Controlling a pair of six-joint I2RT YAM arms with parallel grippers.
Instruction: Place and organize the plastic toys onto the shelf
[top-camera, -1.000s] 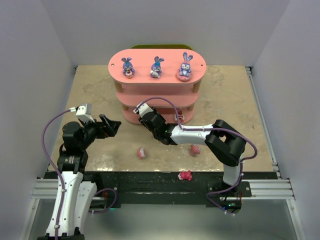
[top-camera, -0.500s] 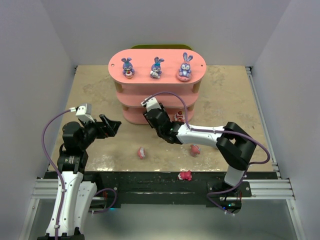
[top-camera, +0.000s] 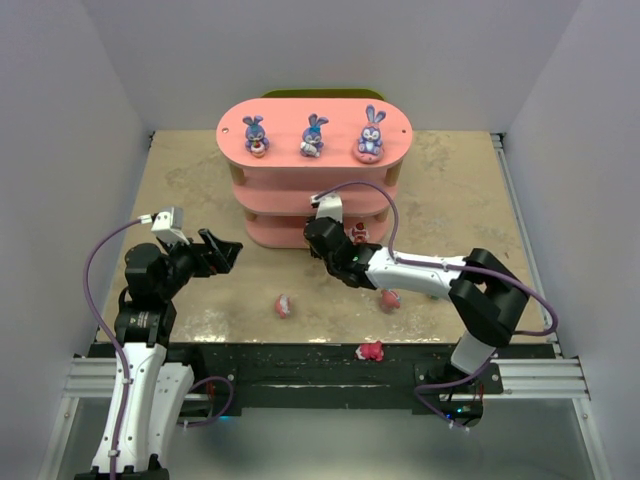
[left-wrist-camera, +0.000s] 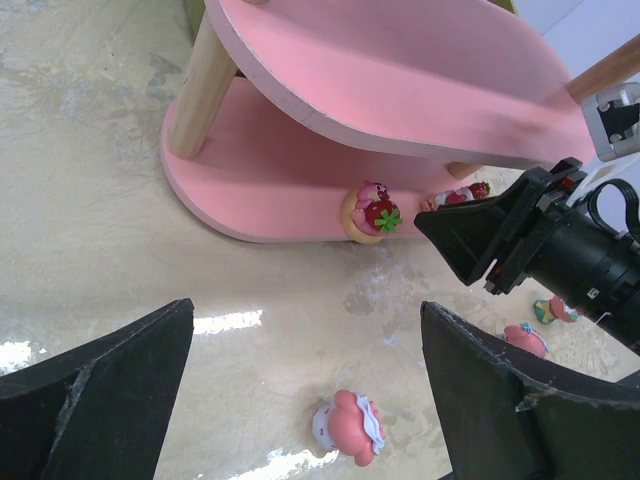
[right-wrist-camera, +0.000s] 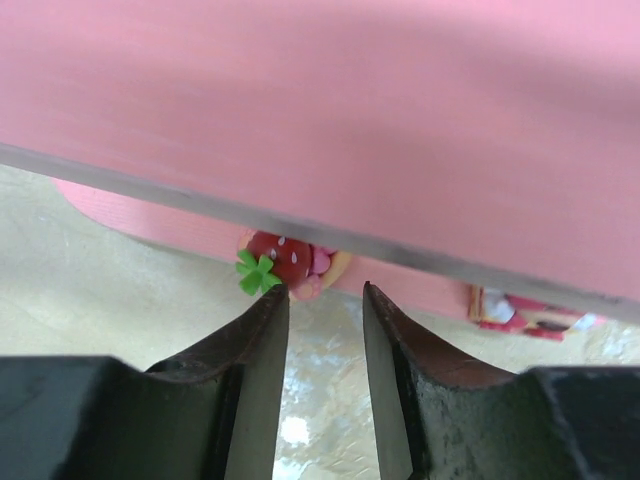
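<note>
The right gripper (right-wrist-camera: 322, 296) has shifted rightward along the shelf (top-camera: 300, 160), fingers narrowed and empty just short of the strawberry figure (right-wrist-camera: 288, 260) on the bottom tier's edge; that toy appears placed. The left gripper (top-camera: 222, 250) hangs wide open; four loose toys (top-camera: 284, 305) lie off the shelf; the middle board (left-wrist-camera: 400, 80) overhangs the approach.

No readable writing, label or number shows anywhere (in any view).

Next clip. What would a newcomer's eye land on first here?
The pink three-tier shelf at the far side of the table, with three purple-blue bunnies lined along its top board. Next, the right gripper, jaws slightly apart and empty, pointed at a strawberry figure at the bottom board's front edge.
</note>
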